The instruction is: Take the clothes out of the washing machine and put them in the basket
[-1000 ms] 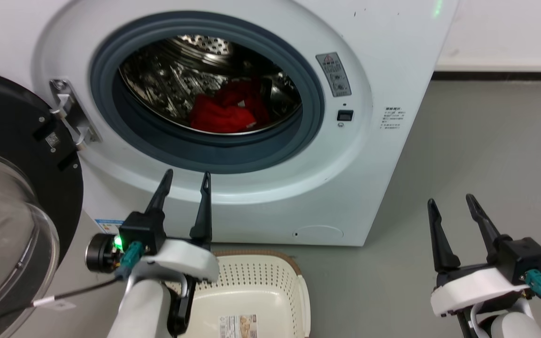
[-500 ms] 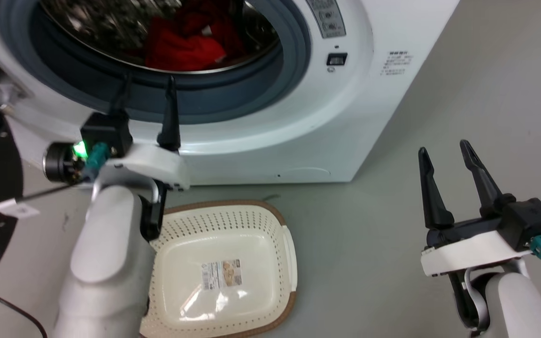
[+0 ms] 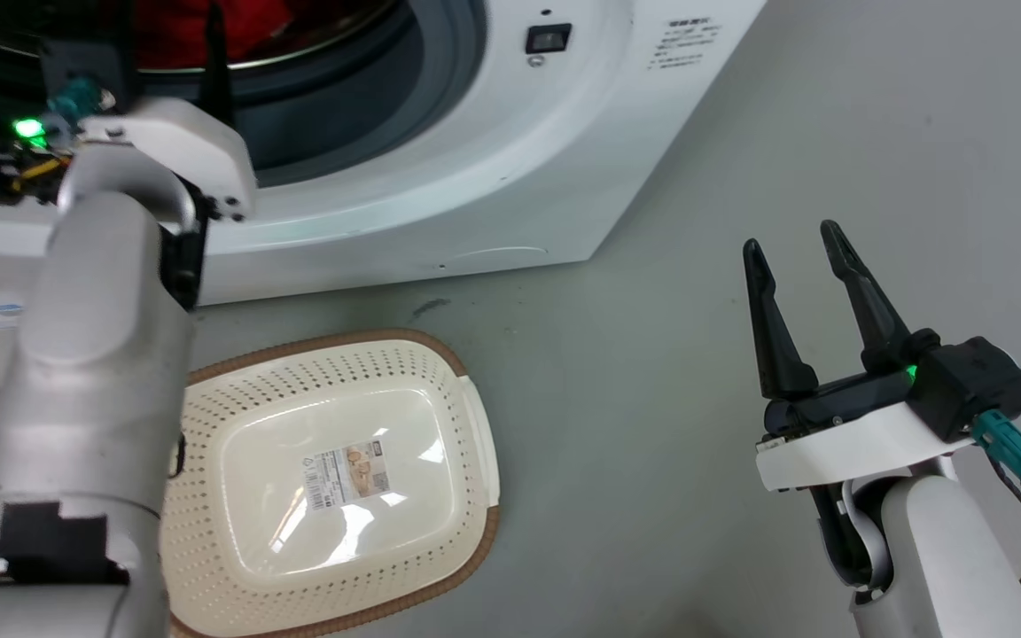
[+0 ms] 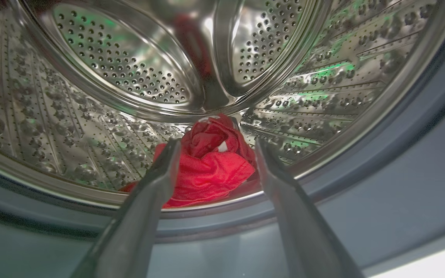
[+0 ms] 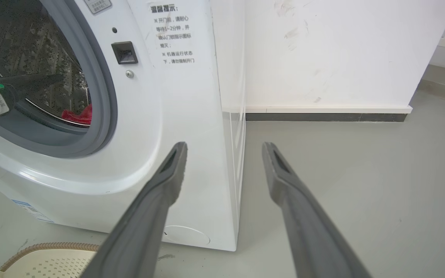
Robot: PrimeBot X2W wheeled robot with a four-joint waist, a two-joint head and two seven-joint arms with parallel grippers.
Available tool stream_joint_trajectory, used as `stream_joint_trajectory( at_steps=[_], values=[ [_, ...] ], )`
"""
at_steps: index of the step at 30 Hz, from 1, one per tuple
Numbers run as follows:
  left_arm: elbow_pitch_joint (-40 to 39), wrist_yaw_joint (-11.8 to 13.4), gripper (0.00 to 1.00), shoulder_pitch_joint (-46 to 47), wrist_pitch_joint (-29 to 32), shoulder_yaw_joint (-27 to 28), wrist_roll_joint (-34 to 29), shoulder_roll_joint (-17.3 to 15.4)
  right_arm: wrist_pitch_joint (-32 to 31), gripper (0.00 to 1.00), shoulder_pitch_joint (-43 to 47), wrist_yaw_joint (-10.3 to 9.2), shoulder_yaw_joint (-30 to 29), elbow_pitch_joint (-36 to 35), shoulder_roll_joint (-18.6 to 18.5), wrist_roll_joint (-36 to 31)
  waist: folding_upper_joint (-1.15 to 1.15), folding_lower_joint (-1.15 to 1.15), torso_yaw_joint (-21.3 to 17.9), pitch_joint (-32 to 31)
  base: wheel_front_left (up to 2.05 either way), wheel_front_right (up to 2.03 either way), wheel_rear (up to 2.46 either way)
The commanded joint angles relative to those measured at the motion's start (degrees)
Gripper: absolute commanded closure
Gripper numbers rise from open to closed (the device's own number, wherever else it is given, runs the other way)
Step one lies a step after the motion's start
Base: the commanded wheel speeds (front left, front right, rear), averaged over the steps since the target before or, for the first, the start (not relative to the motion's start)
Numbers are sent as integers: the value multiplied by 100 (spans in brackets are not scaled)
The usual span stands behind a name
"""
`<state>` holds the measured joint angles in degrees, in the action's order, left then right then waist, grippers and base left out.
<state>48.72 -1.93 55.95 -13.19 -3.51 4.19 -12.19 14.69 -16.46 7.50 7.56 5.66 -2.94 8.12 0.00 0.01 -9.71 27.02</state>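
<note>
The left end effector [image 4: 216, 144] points into the washing machine [image 3: 440, 177] with its fingers apart. Seen between them, the red clothes [image 4: 207, 173] lie bunched at 6 o'clock in the drum [image 4: 102, 65]; I cannot tell if they touch. At 4 o'clock in the head view, the right end effector [image 3: 791, 239] hovers, fingers spread. The basket [image 3: 342, 359] sits at 7 o'clock on the floor [image 3: 652, 354].

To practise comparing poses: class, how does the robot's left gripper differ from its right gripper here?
The left gripper points into the washing machine at the clothes; the right gripper hangs over the floor beside it. The left gripper is level with the grey ring; the right gripper sits lower. Both are open, holding nothing.
</note>
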Motion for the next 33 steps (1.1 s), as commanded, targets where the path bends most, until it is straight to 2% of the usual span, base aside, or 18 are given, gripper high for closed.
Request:
stream_joint_trajectory(
  at_steps=[1, 11, 13, 20, 33],
  values=[
    [206, -5, 0, 258, 116, -7, -24, -140, 36, 0, -120, -3, 52, 25, 10, 67, 0, -1, -177, 171, 0, 0, 0],
    [1178, -183, 0, 1496, 1113, -216, -181, -663, 52, 0, -305, -2, 322, -1, 10, 328, 0, -1, -521, 619, 0, 0, 0],
    [1311, -250, 0, 1817, 1398, -247, -192, -829, 52, 0, -361, -2, 384, -27, 10, 386, 0, -1, -585, 734, 0, 0, 0],
    [1800, -390, 0, 2640, 2578, -311, -98, -1051, 53, 0, -514, -2, 578, -81, 11, 567, 0, -1, -808, 1118, 0, 0, 0],
    [2243, -208, 0, 3378, 4649, -353, 20, -1221, 53, 0, -703, -2, 714, -75, 11, 760, 0, -1, -1000, 1427, 0, 0, 0]
  ],
)
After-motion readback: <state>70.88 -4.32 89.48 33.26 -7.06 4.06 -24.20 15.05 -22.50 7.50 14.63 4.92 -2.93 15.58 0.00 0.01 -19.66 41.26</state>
